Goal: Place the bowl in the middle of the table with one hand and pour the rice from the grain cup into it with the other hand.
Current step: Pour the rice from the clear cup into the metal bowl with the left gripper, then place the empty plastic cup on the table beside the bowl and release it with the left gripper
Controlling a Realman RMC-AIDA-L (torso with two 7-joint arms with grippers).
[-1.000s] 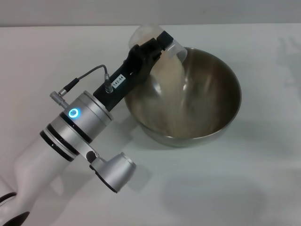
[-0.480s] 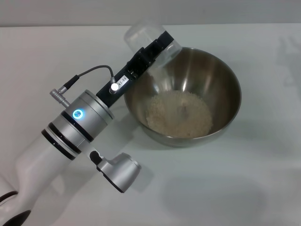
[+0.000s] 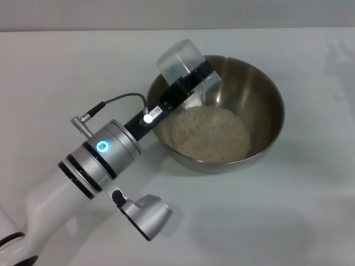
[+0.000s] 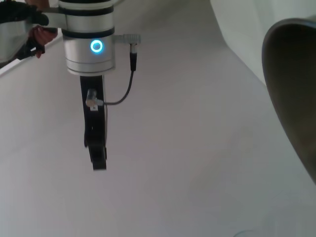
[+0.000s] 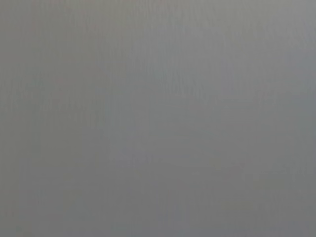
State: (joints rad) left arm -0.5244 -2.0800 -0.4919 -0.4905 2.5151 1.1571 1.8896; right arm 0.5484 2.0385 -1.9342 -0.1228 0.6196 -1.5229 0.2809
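Observation:
The steel bowl (image 3: 275, 97) stands on the white table (image 3: 288, 216) right of centre, and its dark outer wall (image 4: 291, 94) also shows in the left wrist view. A heap of pale rice (image 3: 211, 133) lies in its bottom. My left gripper (image 3: 191, 78) is shut on the clear grain cup (image 3: 179, 59), which hangs tipped over the bowl's far left rim with its base pointing up and away. No rice falls from it. The right gripper (image 4: 97, 157) hangs over bare table, seen far off in the left wrist view.
My left arm (image 3: 97, 158) slants in from the near left, its wrist just outside the bowl's left wall. The right wrist view holds only plain grey. Bare tabletop lies in front of and to the right of the bowl.
A stream of rice was falling from the cup a second ago; it has stopped and the grains have settled in a heap. My left arm has shifted right, carrying the cup farther over the rim.

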